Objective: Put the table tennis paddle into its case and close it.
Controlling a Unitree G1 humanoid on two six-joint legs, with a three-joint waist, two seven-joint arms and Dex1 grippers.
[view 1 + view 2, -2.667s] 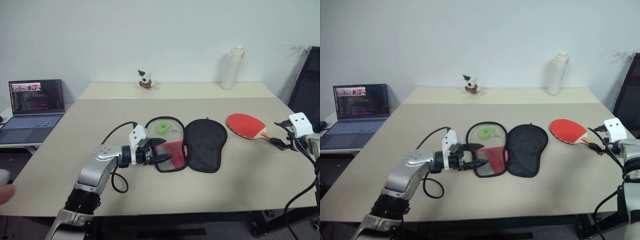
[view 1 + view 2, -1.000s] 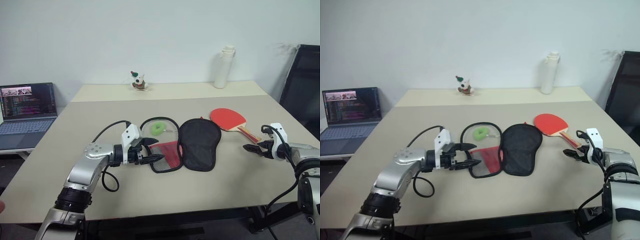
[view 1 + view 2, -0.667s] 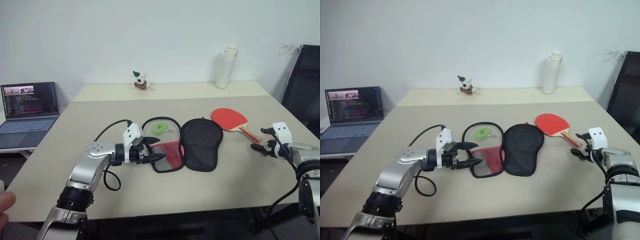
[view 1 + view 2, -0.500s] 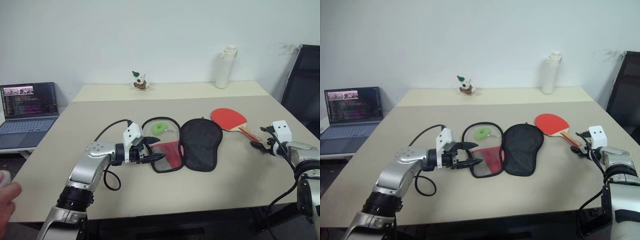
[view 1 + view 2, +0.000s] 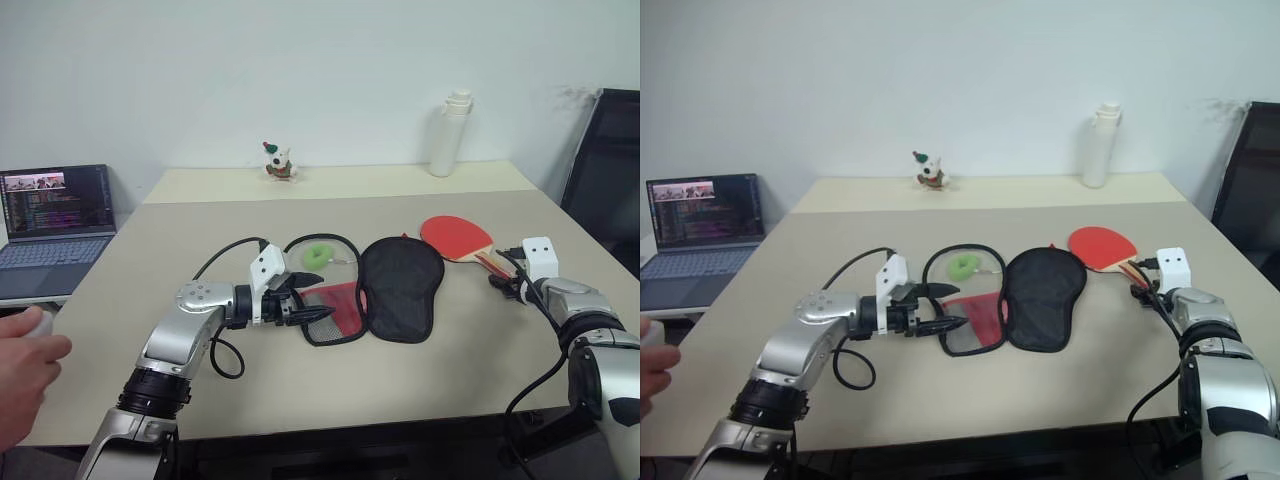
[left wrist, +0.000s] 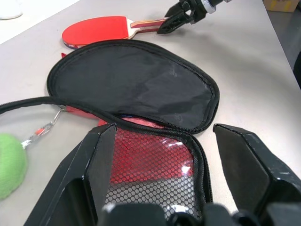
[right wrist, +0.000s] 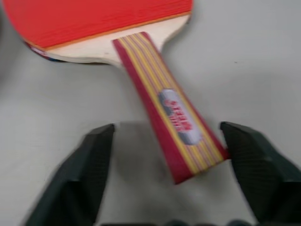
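Fingers of the right gripper (image 7: 164, 174) are seen spread apart on either side of the striped wooden handle end of the flat, red-faced table tennis paddle (image 5: 458, 236); one black finger is touched by the handle end in the right wrist view, the other stands clear, and no closed grip can be made out. The paddle is laid flat on the right part of the beige table (image 5: 300, 380), its round face towards the far side, just right of the case.

The left gripper (image 5: 313, 305) is held with its two black fingers apart at the near left edge of the soft paddle-shaped zip case (image 5: 400, 290); whether the edge is touched cannot be told. The case is laid open in the middle of the table: a black lining half on the right, a red half with black mesh on the left. A small round green item (image 5: 319, 254) is seen on a short chain inside the black rim of the case's left half.

One paddle, one case and two grippers are counted. At the far edge one white bottle (image 5: 447, 134) and one small figurine (image 5: 277, 161) are stood. One open laptop (image 5: 55, 215) is set on a lower surface to the left, and a black chair (image 5: 605, 170) is cut off at the right. A person's hand (image 5: 25, 375) is cut off at the near left edge. The logo on the handle is too blurred to read.
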